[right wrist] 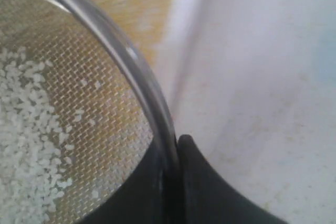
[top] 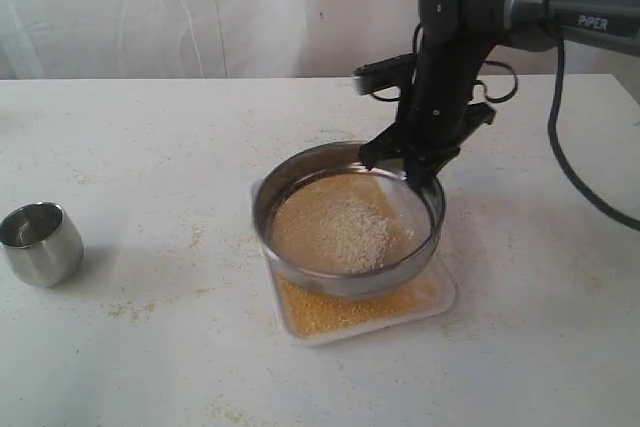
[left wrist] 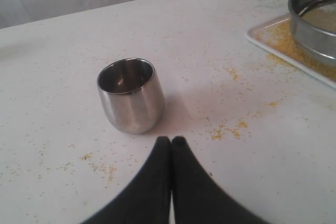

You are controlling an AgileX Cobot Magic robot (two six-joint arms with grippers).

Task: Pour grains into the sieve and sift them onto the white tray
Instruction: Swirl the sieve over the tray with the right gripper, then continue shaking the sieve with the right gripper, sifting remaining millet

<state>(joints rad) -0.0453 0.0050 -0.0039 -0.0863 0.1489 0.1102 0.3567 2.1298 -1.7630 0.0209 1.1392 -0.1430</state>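
Observation:
The round steel sieve [top: 300, 183] hangs a little above the white tray [top: 447, 296], tilted, with pale whitish grains [top: 350, 227] left on its mesh. Yellow grains [top: 330, 312] lie spread on the tray under it. My right gripper [top: 412, 169] is shut on the sieve's far rim [right wrist: 137, 72], one finger inside the ring and one outside. My left gripper [left wrist: 171, 141] does not show in the exterior view; in the left wrist view its fingers are shut together on nothing, just short of the small steel cup [left wrist: 130, 95]. The sieve [left wrist: 310, 24] and tray [left wrist: 273, 38] sit at that view's edge.
The empty steel cup [top: 40, 242] stands upright on the white table near its left side. Spilled yellow grains [top: 140, 307] are scattered over the tabletop between cup and tray. A white curtain hangs behind the table. A black cable [top: 575, 172] loops down from the right arm.

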